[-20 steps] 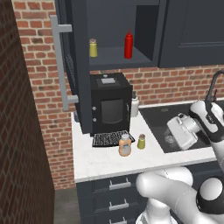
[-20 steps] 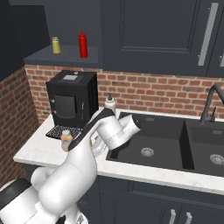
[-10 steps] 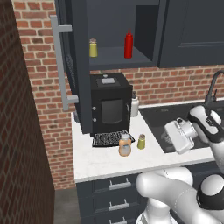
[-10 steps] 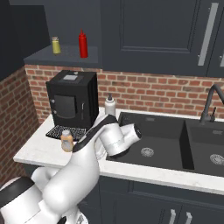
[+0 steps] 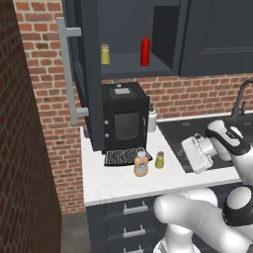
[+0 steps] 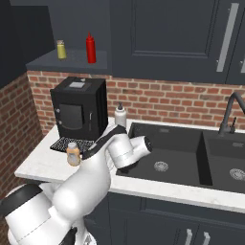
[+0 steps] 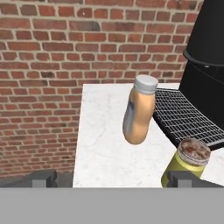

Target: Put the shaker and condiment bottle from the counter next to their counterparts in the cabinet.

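Brick wall behind, white marbled tabletop [image 5: 113, 185] w/ black coffee machine [image 5: 124, 120] on it. My fingers [image 7: 111, 178] are spread wide, nothing between them, hovering low over the tabletop edge by the sink [image 6: 165, 153]. Condiment bottle [image 7: 139, 116] stands just ahead, in front of the machine's grille; shaker [image 7: 187, 162] sits just beside it, nearer my 1 finger tip. Up in the open cabinet [image 5: 128, 34], mustard shaker [image 5: 105, 54] & red bottle [image 5: 145, 51] stand apart on the shelf.
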